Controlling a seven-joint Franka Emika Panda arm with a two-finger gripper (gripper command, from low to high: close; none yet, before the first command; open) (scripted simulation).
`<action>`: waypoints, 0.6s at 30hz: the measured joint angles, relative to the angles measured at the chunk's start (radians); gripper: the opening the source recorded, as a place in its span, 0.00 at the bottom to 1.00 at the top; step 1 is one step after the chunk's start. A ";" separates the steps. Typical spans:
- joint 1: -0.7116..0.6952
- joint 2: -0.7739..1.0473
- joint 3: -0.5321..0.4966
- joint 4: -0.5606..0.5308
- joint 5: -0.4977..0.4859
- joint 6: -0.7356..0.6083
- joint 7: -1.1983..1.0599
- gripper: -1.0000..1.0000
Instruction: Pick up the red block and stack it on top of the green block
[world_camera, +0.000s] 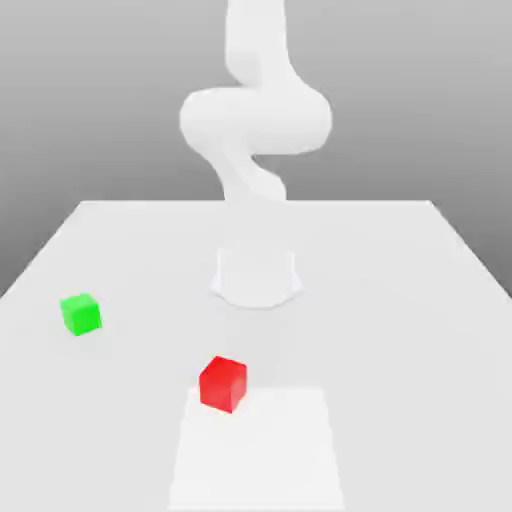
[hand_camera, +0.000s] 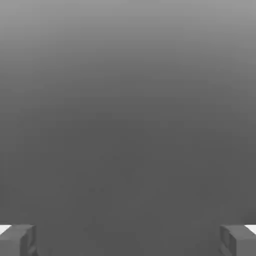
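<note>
Pale tabletop (world_camera: 380, 300), arm (world_camera: 256, 120) upright, tool (hand_camera: 128, 242) open

The claw (hand_camera: 128, 241) is open, its two fingers (hand_camera: 19, 241) well apart, one on each side of the claw's middle, their dark inner faces turned toward each other. The white arm (world_camera: 256, 120) rises from its base (world_camera: 256, 280), bulges sideways at a broad rounded joint (world_camera: 300, 122), then narrows into an upright link (world_camera: 257, 40).
</note>
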 joint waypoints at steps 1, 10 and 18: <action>-0.007 0.029 0.000 -0.033 0.001 0.024 0.012 0.50; -0.072 0.282 0.006 -0.326 0.007 0.236 0.128 0.50; -0.129 0.648 0.008 -0.569 0.001 0.524 0.246 0.50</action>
